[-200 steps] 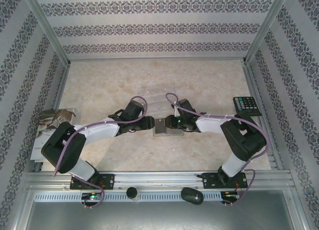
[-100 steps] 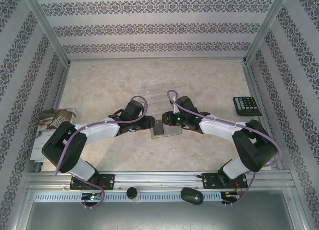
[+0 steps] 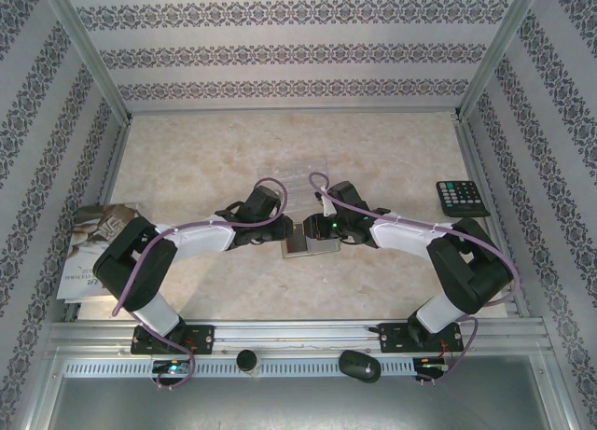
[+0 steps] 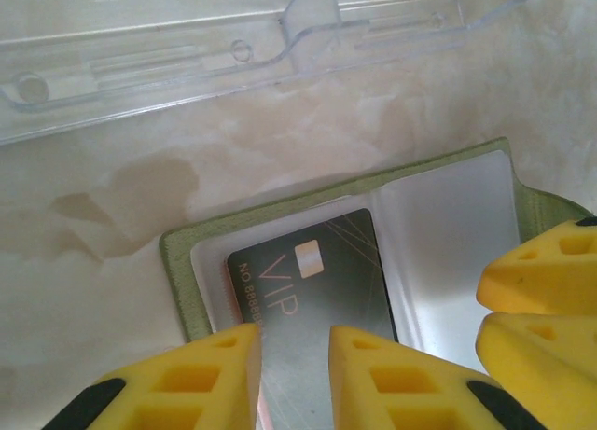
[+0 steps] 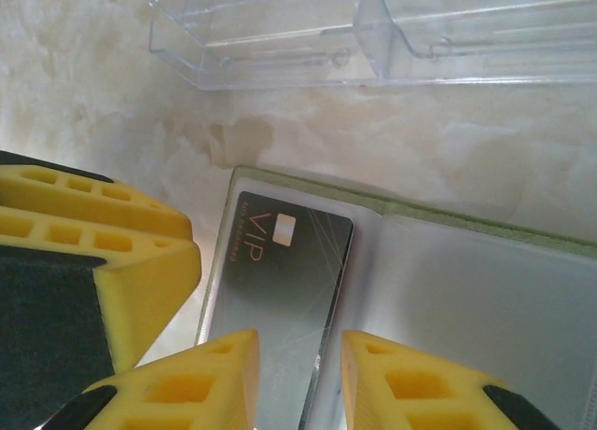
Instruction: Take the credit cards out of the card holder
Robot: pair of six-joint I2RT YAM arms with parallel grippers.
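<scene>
Black card (image 4: 312,281) — lower corners hidden by jaws of left gripper (image 4: 294,369).

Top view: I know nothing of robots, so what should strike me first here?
An olive-green card holder lies open mid-table, with a black VIP card tucked inside. The left arm and right arm meet over it, yellow jaws slightly parted. A clear plastic tray sits just beyond.

Overhead looks down; wrist views (close, perhaps steep) share card holder (image 4: 448,234).
</scene>
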